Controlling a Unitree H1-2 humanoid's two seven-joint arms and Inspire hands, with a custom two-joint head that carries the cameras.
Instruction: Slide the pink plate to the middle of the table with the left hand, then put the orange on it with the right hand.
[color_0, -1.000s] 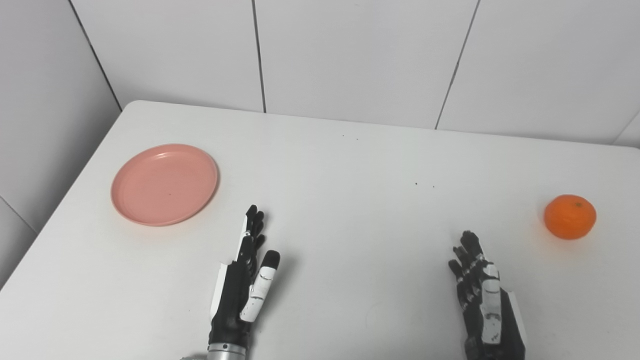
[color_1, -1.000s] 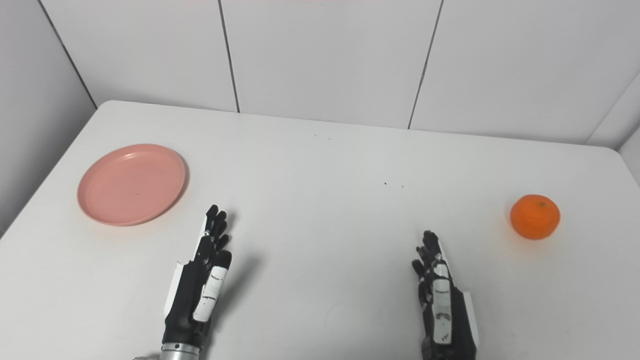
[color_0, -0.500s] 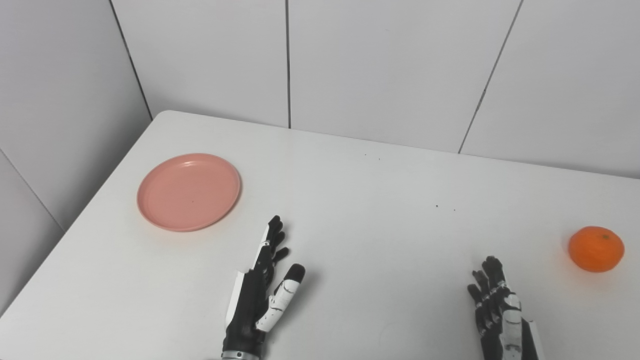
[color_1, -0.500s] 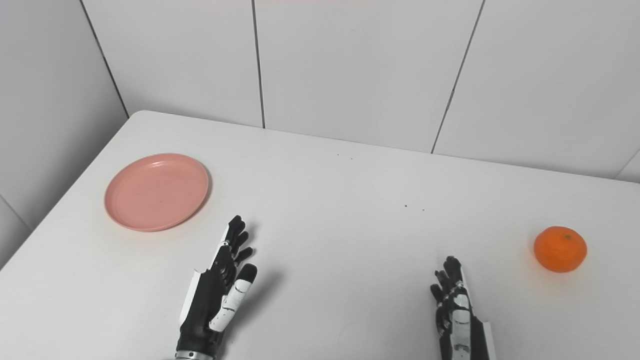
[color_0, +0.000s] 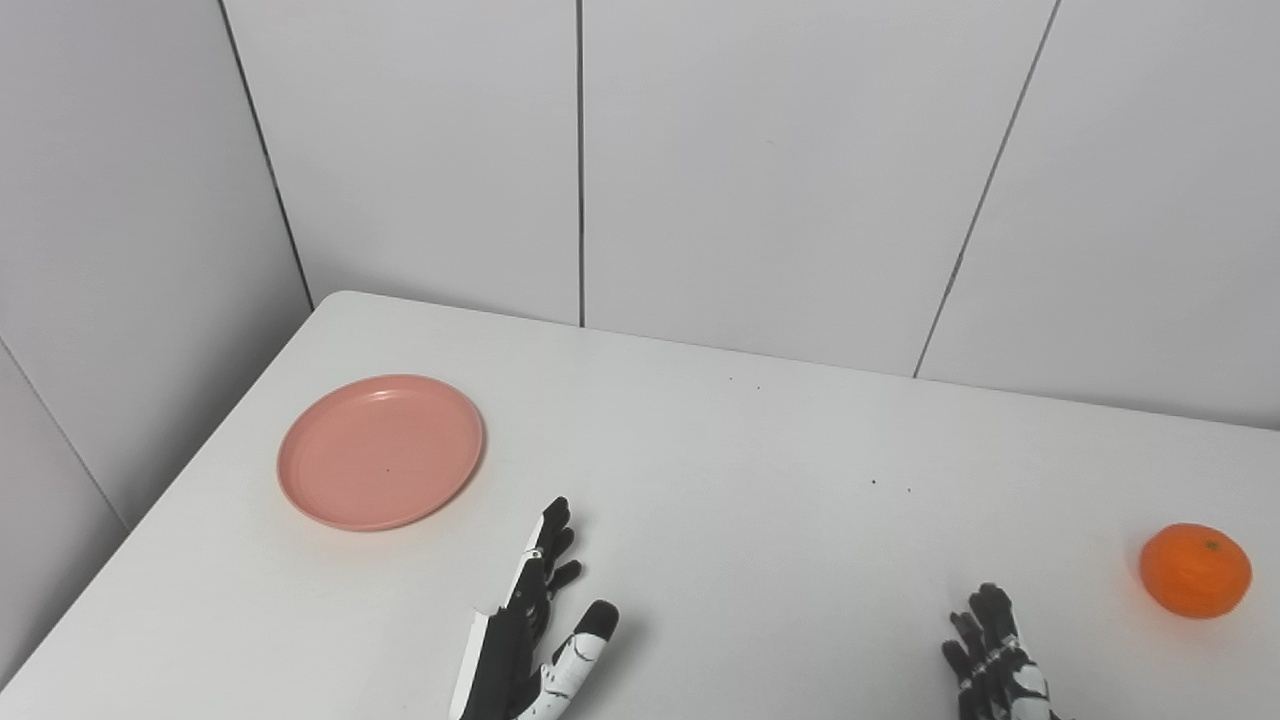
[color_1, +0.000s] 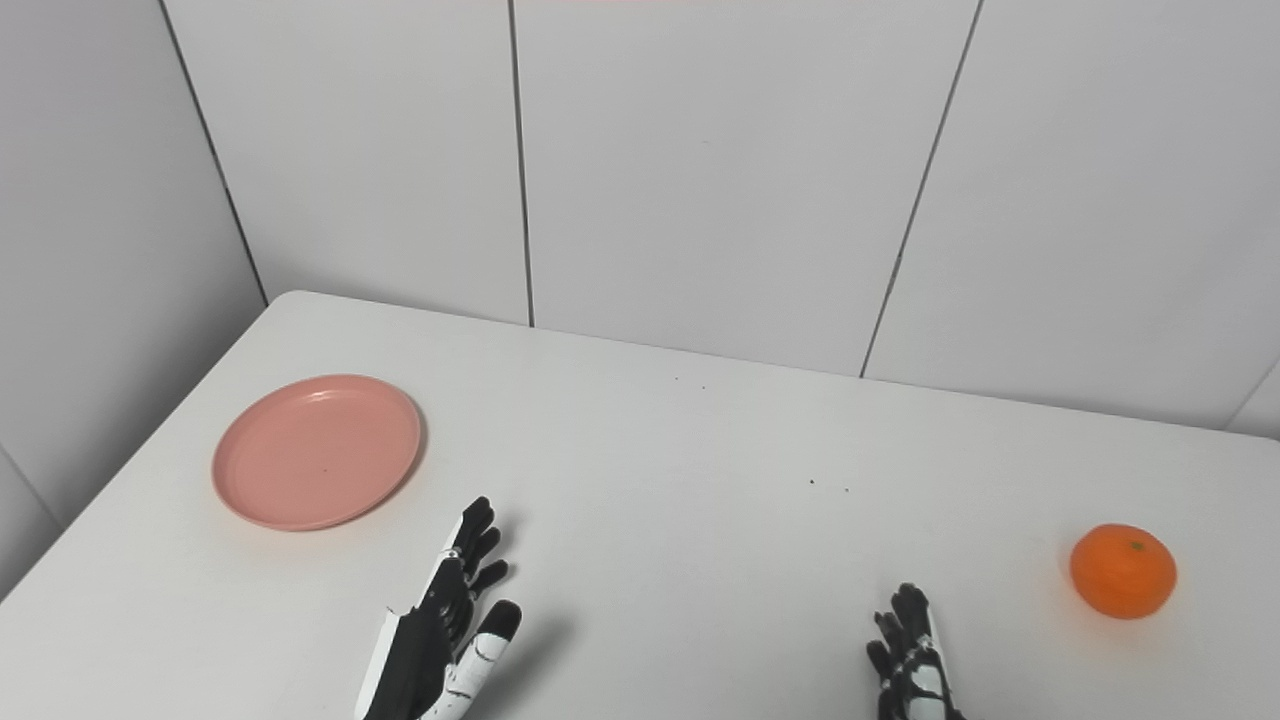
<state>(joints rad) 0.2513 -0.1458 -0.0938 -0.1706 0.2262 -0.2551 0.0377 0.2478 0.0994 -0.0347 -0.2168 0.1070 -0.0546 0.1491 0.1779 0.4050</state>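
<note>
Left eye view: left hand (color_0: 530, 640) is empty, fingers spread apart and pointing away up the table (color_0: 720, 560), near the plate (color_0: 381, 451) but not touching it. Right hand (color_0: 995, 670) is mostly cut off at the bottom, fingers look loosely apart and holding nothing. Orange (color_0: 1195, 570) sits far right, well apart from it.

Right eye view: same deal, plate far left, orange (color_1: 1123, 570) far right, white panelled wall (color_1: 700, 160) behind the table.

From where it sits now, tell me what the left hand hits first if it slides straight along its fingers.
Probably nothing: the left hand points up-table, passing right of the pink plate, over bare table toward the wall.
</note>
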